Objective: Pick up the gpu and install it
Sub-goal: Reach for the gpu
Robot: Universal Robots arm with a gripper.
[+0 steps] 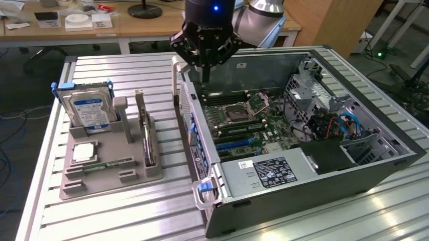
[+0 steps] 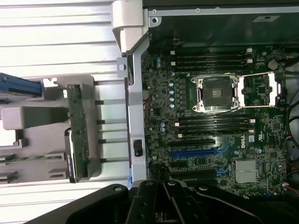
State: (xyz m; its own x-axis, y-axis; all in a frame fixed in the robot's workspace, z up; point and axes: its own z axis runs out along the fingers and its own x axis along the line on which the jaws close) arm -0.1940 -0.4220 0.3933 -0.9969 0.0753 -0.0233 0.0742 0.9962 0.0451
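In the exterior view's left half the gpu (image 1: 146,136) stands on edge in the grey holder (image 1: 100,176) on the table (image 1: 100,65), its long axis running from lower frame up toward upper frame, with what looks like its bracket at the upper end. Upper centre, the claw (image 1: 206,75) hangs pressed together and empty over the open computer case (image 1: 288,206), well apart from the card. Nothing is done yet, I judge: both pickup and seating on the motherboard (image 1: 234,125) are left.

One gpu (image 1: 146,138), one hard drive (image 1: 90,111), one memory stick (image 1: 104,164), one processor chip (image 1: 84,150), one grey holder (image 1: 114,176), one computer case (image 1: 322,193).
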